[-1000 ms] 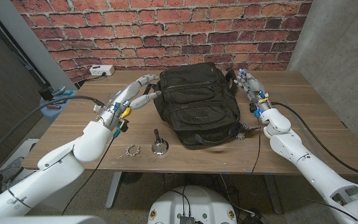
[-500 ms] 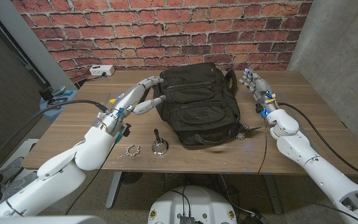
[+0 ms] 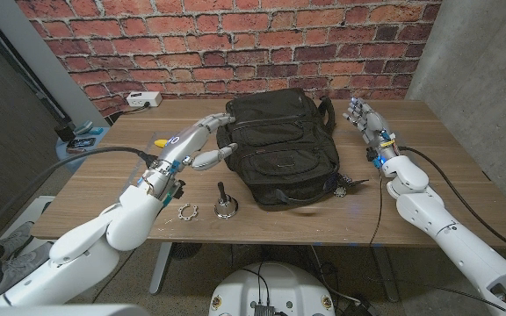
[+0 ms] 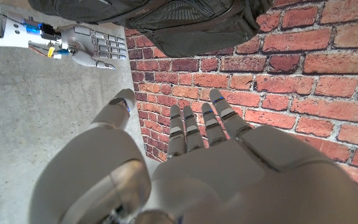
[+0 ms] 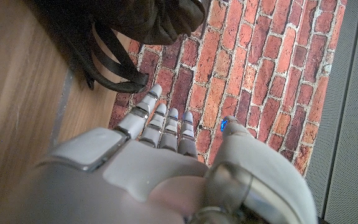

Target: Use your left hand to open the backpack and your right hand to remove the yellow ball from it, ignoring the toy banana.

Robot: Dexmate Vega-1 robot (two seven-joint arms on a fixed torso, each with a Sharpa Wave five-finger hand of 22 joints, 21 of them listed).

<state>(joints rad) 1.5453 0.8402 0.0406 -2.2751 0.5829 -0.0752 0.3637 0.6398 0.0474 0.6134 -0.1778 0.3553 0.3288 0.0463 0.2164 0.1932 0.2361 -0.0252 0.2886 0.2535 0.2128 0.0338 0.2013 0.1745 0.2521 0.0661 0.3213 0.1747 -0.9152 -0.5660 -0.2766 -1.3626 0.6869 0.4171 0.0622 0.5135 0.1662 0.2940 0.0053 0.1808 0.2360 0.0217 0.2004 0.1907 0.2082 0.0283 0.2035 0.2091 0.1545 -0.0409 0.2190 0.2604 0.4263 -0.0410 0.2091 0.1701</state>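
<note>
Left hand high beside backpack, fingers spread, seemingly not touching, right hand empty.

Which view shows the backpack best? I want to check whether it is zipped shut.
The head view: the whole backpack lies on the table, seen from above, apparently closed, between both robot hands. The left wrist view catches only its edge; the right wrist view shows a corner and a strap.
</note>
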